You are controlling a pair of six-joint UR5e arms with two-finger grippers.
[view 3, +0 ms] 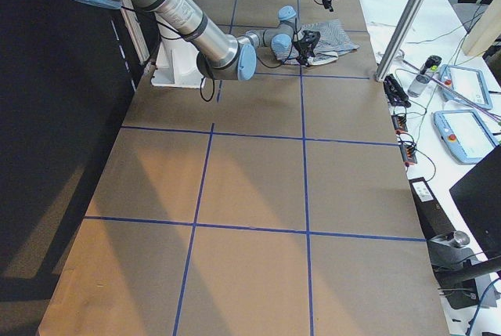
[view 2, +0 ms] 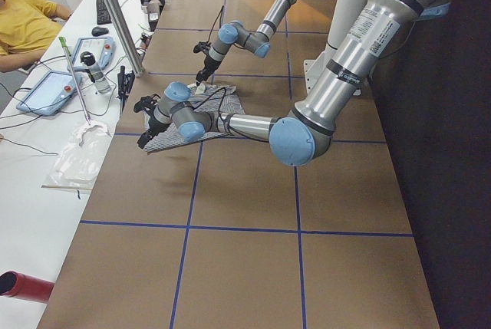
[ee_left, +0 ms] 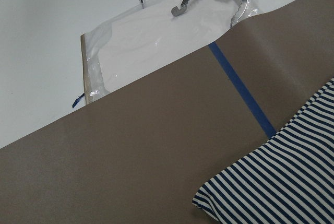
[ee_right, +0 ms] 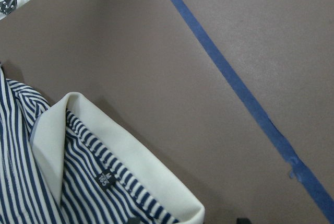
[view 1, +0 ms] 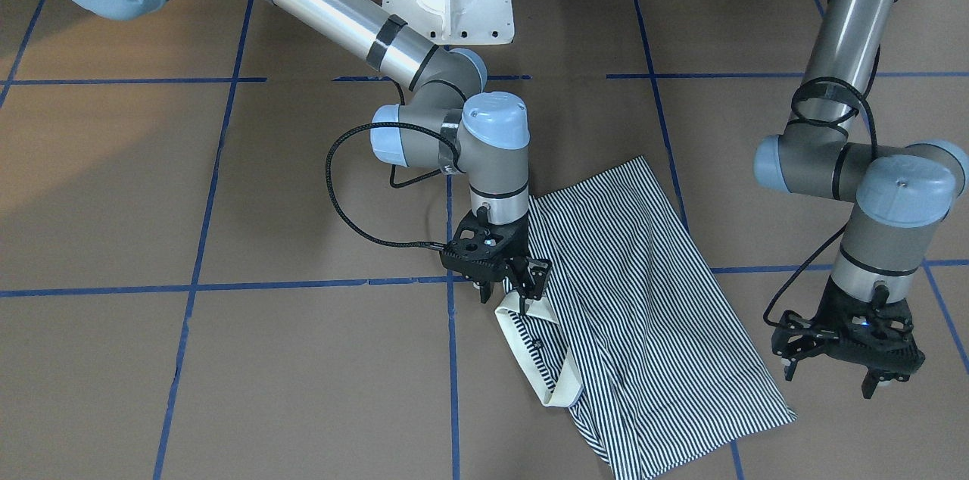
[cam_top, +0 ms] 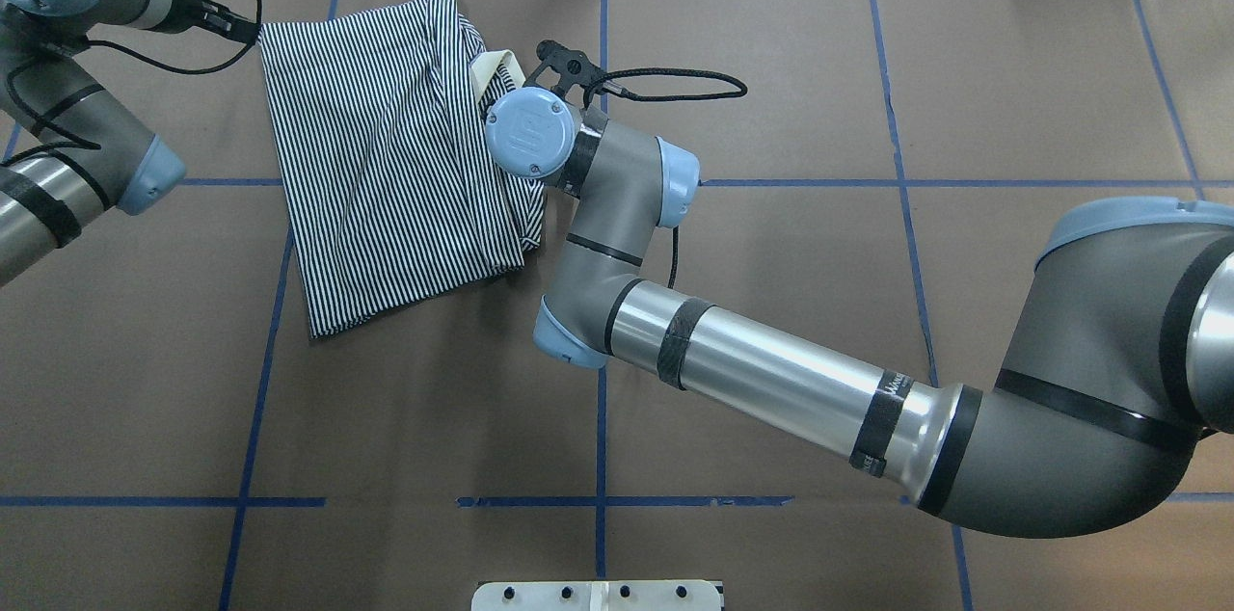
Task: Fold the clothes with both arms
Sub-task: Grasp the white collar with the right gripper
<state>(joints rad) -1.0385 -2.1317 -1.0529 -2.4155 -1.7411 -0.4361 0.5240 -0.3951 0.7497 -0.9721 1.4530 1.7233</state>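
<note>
Shirt lies on the table, looking already folded narrow. In the front camera it runs from 11 to 5 o'clock, with its cream collar at the cloth's 8 o'clock. The right gripper stands over the collar's upper end, jaws apart, one finger touching the band. The left gripper hangs with jaws spread above bare table at the shirt's 3 o'clock, clear of the cloth. The step looks like taking hold for the next fold. The right gripper should pinch the collar together with the layers beneath it, and the left should take the opposite edge. Both should then lift level so the stripes stay square.
</note>
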